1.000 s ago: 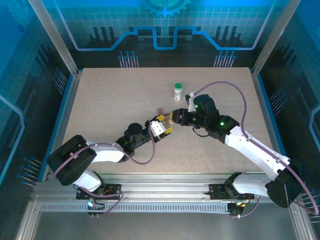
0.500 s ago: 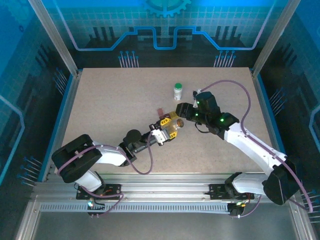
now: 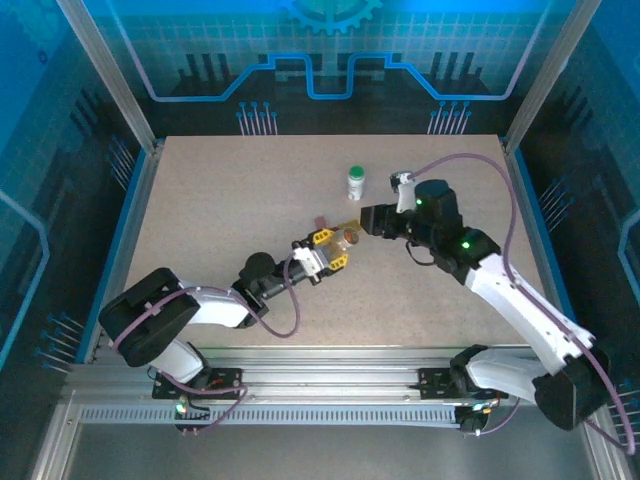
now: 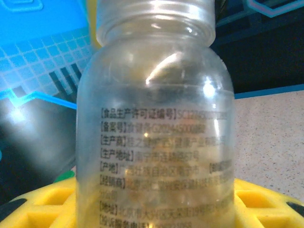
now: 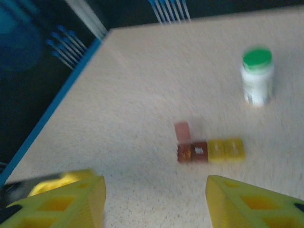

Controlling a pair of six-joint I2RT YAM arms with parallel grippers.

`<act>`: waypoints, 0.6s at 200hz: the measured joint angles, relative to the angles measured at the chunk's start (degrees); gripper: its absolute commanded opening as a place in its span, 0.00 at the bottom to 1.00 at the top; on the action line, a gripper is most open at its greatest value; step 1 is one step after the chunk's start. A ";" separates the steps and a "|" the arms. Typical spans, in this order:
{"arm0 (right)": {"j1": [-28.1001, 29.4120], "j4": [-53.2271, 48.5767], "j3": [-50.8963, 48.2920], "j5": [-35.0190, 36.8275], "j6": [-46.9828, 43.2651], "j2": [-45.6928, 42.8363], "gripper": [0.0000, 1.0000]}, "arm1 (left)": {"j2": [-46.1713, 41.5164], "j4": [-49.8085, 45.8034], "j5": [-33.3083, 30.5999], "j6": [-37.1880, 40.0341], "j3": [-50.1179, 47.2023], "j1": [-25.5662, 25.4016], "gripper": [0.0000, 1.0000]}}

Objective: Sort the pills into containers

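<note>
Bottles: 2. The white bottle, green cap, stands upright toward the far edge of the worktop, right of centre. The clear vial is clamped between the yellow fingers of the left pincer, near the worktop's centre. Its top is cut off, so the cap cannot be made out.

Pills: 1 pill strip, dark red-brown and yellow sections, flat on the worktop, apart from the white bottle. Blur prevents a firm section count.

Right pincer: spread wide, nothing in it.

overhead, right wrist low (sharing white bottle)
</note>
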 measured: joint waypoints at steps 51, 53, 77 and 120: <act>-0.17 4.57 0.07 -21.42 -30.51 -4.70 0.70 | -1.20 -0.76 9.66 -7.50 -0.17 3.41 0.00; -0.17 4.39 0.17 -22.86 -32.11 -4.46 0.69 | -1.22 -0.72 10.12 -7.67 -0.26 3.41 0.00; -0.17 0.15 2.75 -31.54 -43.34 -1.05 0.69 | -1.29 -0.55 13.75 -8.74 -1.27 3.48 0.00; -0.17 -11.08 11.58 -38.53 -57.35 5.31 0.63 | -1.53 -0.50 18.12 -10.03 -1.81 3.58 0.00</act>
